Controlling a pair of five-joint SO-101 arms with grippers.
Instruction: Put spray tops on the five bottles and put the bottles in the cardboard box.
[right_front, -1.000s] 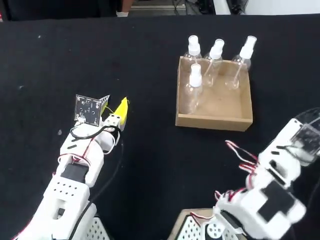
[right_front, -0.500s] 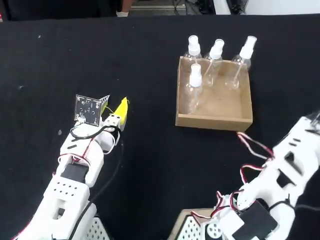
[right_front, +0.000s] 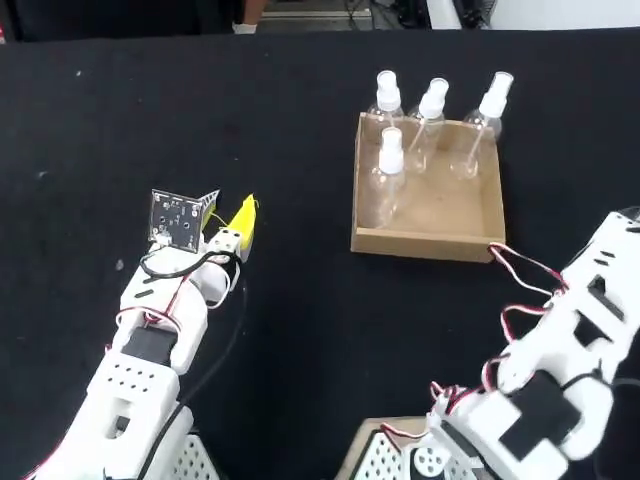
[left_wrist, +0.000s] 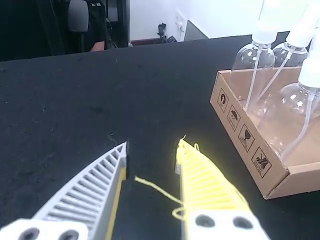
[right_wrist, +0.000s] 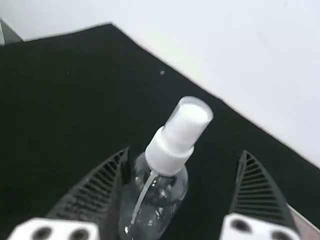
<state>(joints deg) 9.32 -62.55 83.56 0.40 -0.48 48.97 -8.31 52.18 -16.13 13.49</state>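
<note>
- Four clear spray bottles already stand at the cardboard box (right_front: 430, 243). One is near its front-left corner (right_front: 383, 185). Three line its far wall (right_front: 387, 100) (right_front: 430, 110) (right_front: 490, 105), all with white tops on.
- One more bottle, the fifth bottle (right_wrist: 157, 200), stands apart from the box near the table's right edge, between the fingers of the right gripper (right_wrist: 184, 152).
- Both right fingers are spread wide on either side of it. The bottle sits closer to one finger (right_wrist: 100, 185) than to the other, which is clearly apart from it. Nothing is gripped yet.
- The long axis of this bottle runs up toward the wrist camera with a slight lean, so the fingers flank its shoulder and neck from the sides.
- Its body is transparent and looks empty. A thin dip tube shows inside, and its white spray top (right_wrist: 181, 132) is already seated.
- The left gripper (left_wrist: 153, 143) rests over bare black table on the other side of the box. Its grey and yellow fingers are parted by a modest gap and hold nothing.
- The right arm is therefore by far the nearer one. The coming move likely turns on centring the bottle between the fingers before they close and carry it to the box.
</note>
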